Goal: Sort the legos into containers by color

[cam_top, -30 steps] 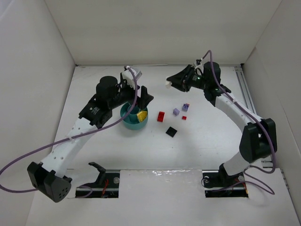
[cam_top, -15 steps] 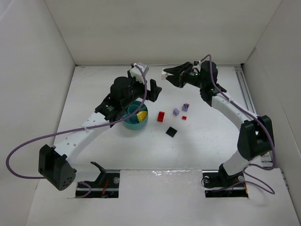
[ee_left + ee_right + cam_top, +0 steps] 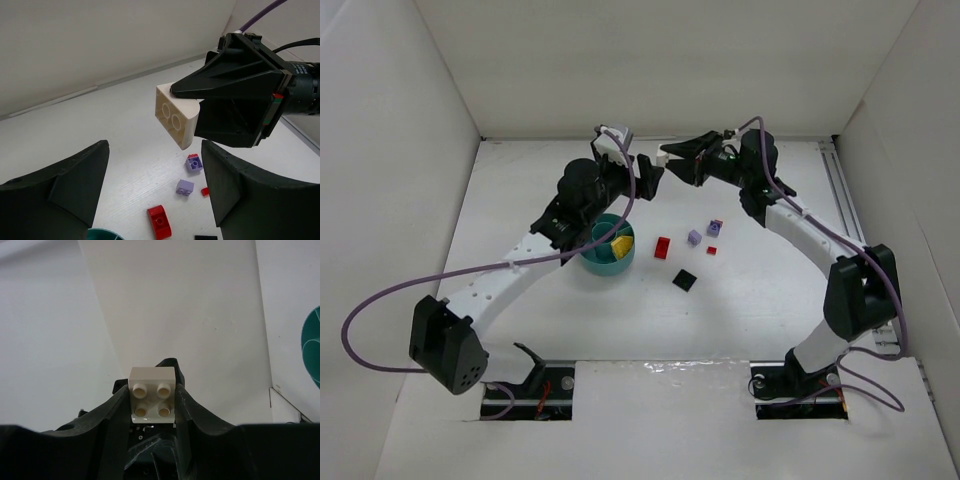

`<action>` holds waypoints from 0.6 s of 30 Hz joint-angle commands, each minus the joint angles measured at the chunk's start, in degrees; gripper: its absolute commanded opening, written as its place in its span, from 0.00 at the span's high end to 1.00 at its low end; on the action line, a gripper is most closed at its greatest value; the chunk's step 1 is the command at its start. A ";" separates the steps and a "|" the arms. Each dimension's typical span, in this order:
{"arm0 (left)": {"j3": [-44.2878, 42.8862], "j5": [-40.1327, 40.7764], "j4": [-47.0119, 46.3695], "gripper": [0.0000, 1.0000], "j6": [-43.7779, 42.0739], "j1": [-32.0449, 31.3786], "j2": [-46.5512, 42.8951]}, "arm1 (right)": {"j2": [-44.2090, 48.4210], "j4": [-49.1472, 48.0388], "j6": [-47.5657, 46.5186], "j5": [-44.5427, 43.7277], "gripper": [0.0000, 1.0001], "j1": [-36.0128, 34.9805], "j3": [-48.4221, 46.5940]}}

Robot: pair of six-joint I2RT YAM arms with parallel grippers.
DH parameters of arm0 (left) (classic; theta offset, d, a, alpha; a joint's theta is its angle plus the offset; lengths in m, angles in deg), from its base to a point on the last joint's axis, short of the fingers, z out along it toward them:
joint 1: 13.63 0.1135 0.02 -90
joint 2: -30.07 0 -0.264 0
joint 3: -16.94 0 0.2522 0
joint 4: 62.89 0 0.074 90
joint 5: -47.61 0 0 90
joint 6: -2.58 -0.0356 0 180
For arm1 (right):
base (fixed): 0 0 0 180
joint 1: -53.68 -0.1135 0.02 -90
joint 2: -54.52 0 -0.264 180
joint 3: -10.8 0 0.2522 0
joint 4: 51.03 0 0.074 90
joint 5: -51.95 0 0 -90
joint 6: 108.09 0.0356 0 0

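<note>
While the right gripper (image 3: 667, 156), arm stretched leftward, pinches a white brick (image 3: 176, 118) aloft, the left gripper (image 3: 155, 150) faces it, jaws spread wide.

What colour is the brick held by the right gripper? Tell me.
The brick is white, slightly creamy; it shows clearest in the right wrist view.

From above, cannot see the left part of the teal dish (image 3: 605, 266), covered by the left arm (image 3: 495, 283). Cannot make out the shape of the tiny red piece (image 3: 711, 250), nor any studs on the white brick (image 3: 663, 158), too small there. In the left wrist view, only a sliver of dish rim and a corner of the black brick (image 3: 206, 237), both cut by the bottom edge; rear of the white brick buried in the right hand (image 3: 186, 107). In the right wrist view, just an arc of dish at the right edge.
</note>
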 commanded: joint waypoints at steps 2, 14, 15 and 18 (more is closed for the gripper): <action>-3.24 -0.37 -4.79 0.31 1.08 -0.14 0.50 | -0.80 -5.22 2.16 0.77 0.87 -1.16 -3.53; -6.06 1.29 -6.90 0.42 0.46 -0.66 3.31 | -2.39 -6.28 2.16 3.05 0.87 -1.77 -4.15; -6.06 1.29 -6.90 0.44 0.46 -0.66 3.83 | -2.39 -6.89 2.16 3.05 0.87 -1.77 -4.67; -6.59 1.82 -6.90 0.51 0.46 -0.66 4.36 | -2.39 -6.89 2.16 3.05 0.87 -1.77 -4.68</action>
